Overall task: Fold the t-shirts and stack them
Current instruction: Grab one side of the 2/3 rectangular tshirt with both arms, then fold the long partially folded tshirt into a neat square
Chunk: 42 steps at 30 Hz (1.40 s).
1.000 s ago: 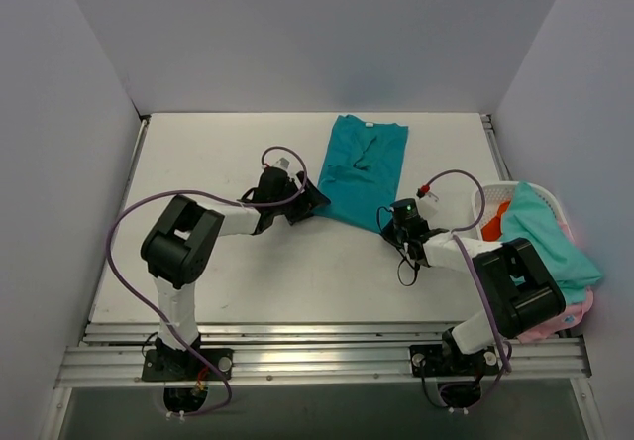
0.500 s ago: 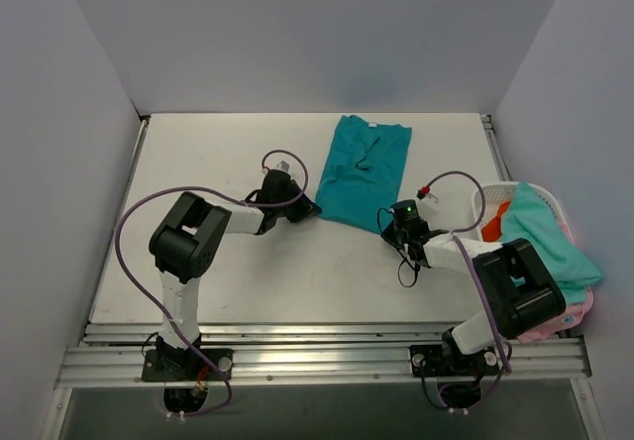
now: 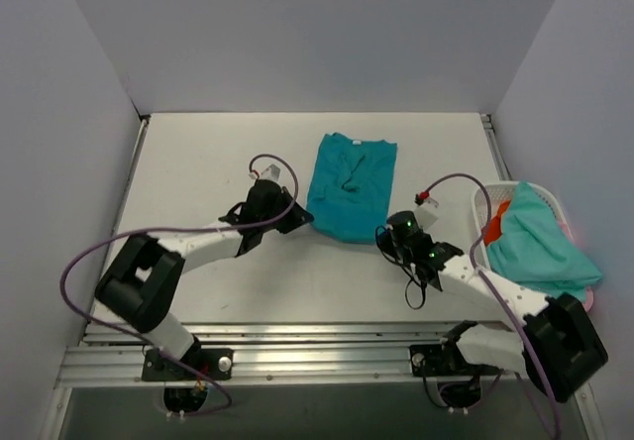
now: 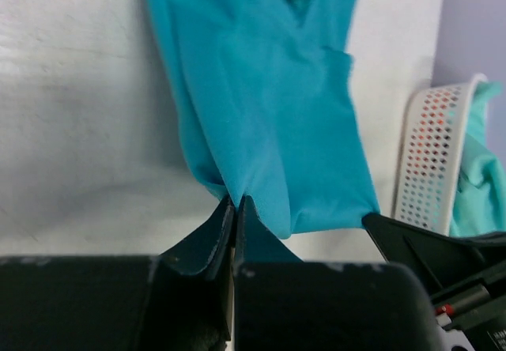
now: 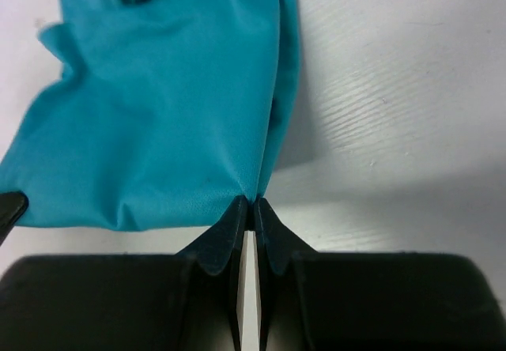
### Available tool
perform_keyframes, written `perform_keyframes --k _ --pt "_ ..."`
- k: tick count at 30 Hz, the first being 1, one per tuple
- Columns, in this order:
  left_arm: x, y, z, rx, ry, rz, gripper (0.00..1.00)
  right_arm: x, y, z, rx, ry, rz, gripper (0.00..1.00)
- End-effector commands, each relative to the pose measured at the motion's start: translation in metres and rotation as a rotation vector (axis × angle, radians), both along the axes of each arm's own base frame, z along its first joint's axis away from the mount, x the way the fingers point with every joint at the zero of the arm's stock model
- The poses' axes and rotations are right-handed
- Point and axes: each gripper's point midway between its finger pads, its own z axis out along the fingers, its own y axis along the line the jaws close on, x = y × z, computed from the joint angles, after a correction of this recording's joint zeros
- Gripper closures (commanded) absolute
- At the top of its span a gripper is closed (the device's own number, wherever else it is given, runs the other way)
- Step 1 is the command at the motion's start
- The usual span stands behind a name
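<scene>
Your left gripper [image 4: 236, 201]: was clamped on near hem corner of teal t-shirt [image 4: 269, 114], cloth spread ahead | your right gripper [image 5: 251, 202]: was clamped on opposite hem corner, cloth ahead-left.

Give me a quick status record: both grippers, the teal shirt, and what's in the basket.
left gripper: shut on the near left corner of the teal t-shirt
right gripper: shut on its near right corner
teal t-shirt: near end lifted off the table, collar end far, wrinkled
white lattice basket: at the table's right edge
basket contents: pale aqua t-shirt draped over the rim, orange-red t-shirt beneath
folded stack: none visible
</scene>
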Motion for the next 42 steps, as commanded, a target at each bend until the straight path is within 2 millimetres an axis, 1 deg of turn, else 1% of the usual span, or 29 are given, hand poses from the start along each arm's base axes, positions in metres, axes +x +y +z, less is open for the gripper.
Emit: perform_keyframes --k 1,2,4,5,6,9,12,13,15,16,18,19,20,21,22,23,24,26,27,28,33,35,36,37,38,39,40,41,42 --pt "-0.024 0.006 0.031 0.028 -0.07 -0.003 0.98 -0.021 -0.021 0.014 -0.042 -0.004 -0.074 1.0" --pt "-0.031 0.008 0.031 0.037 -0.059 -0.006 0.98 -0.029 -0.02 0.015 -0.051 0.006 -0.059 1.0" --pt "-0.042 0.011 0.045 0.034 -0.084 0.0 0.98 -0.034 -0.021 0.026 -0.038 -0.012 -0.059 1.0" --pt "-0.046 0.015 0.044 0.052 -0.074 0.007 0.98 -0.036 -0.02 0.029 -0.035 -0.018 -0.055 1.0" --pt "-0.048 0.017 0.055 0.042 -0.095 0.009 0.98 -0.035 -0.019 0.034 -0.031 -0.029 -0.053 1.0" --pt "-0.047 0.023 0.07 0.054 -0.112 0.027 0.97 -0.03 -0.022 0.044 -0.051 -0.052 -0.059 1.0" --pt "-0.04 0.025 0.081 0.07 -0.127 0.042 0.96 -0.012 -0.016 0.062 -0.082 -0.085 -0.055 1.0" --pt "-0.034 0.021 0.097 0.052 -0.153 0.042 0.96 -0.001 -0.01 0.072 -0.09 -0.096 -0.051 1.0" --pt "-0.026 0.019 0.101 0.069 -0.153 0.043 0.96 0.011 -0.005 0.081 -0.124 -0.104 -0.043 1.0" --pt "-0.019 0.016 0.116 0.055 -0.174 0.047 0.96 0.024 0.002 0.091 -0.128 -0.113 -0.042 1.0" --pt "-0.012 0.015 0.119 0.066 -0.181 0.047 0.96 0.035 0.008 0.098 -0.149 -0.123 -0.031 1.0" --pt "-0.009 0.014 0.121 0.064 -0.183 0.049 0.96 0.042 0.011 0.096 -0.164 -0.115 -0.028 1.0" --pt "-0.005 0.012 0.129 0.056 -0.196 0.05 0.96 0.051 0.015 0.108 -0.154 -0.136 -0.029 1.0" --pt "0.002 0.014 0.125 0.064 -0.19 0.057 0.96 0.056 0.017 0.11 -0.16 -0.139 -0.028 1.0" --pt "0.005 0.014 0.124 0.065 -0.188 0.058 0.96 0.063 0.017 0.106 -0.177 -0.124 -0.028 1.0" --pt "0.009 0.013 0.128 0.055 -0.192 0.052 0.96 0.071 0.021 0.117 -0.164 -0.144 -0.028 1.0" --pt "0.018 0.016 0.123 0.059 -0.181 0.063 0.96 0.076 0.022 0.12 -0.163 -0.149 -0.031 1.0" --pt "0.027 0.017 0.123 0.042 -0.181 0.056 0.96 0.088 0.023 0.118 -0.168 -0.138 -0.023 1.0" --pt "0.035 0.017 0.118 0.044 -0.171 0.063 0.96 0.095 0.026 0.127 -0.158 -0.154 -0.023 1.0" --pt "0.042 0.021 0.116 0.038 -0.164 0.069 0.96 0.1 0.027 0.122 -0.169 -0.14 -0.021 1.0" --pt "0.072 0.019 0.111 0.002 -0.149 0.04 0.96 0.123 0.025 0.127 -0.177 -0.144 -0.033 1.0" --pt "0.085 0.023 0.11 -0.005 -0.149 0.044 0.96 0.129 0.022 0.126 -0.178 -0.139 -0.035 1.0" --pt "0.09 0.021 0.101 -0.003 -0.133 0.032 0.96 0.133 0.018 0.123 -0.173 -0.13 -0.039 1.0" --pt "0.098 0.022 0.109 -0.011 -0.153 0.035 0.96 0.137 0.017 0.124 -0.165 -0.136 -0.044 1.0" --pt "0.102 0.022 0.108 -0.014 -0.151 0.033 0.97 0.14 0.016 0.123 -0.16 -0.136 -0.044 1.0" --pt "0.107 0.021 0.1 -0.008 -0.14 0.03 0.97 0.145 0.012 0.117 -0.159 -0.124 -0.045 1.0" --pt "0.112 0.019 0.104 -0.021 -0.151 0.022 0.97 0.15 0.011 0.118 -0.156 -0.127 -0.048 1.0" --pt "0.117 0.021 0.097 -0.021 -0.139 0.025 0.97 0.153 0.01 0.115 -0.158 -0.122 -0.048 1.0" --pt "0.12 0.021 0.097 -0.026 -0.137 0.024 0.97 0.158 0.007 0.107 -0.161 -0.103 -0.049 1.0"
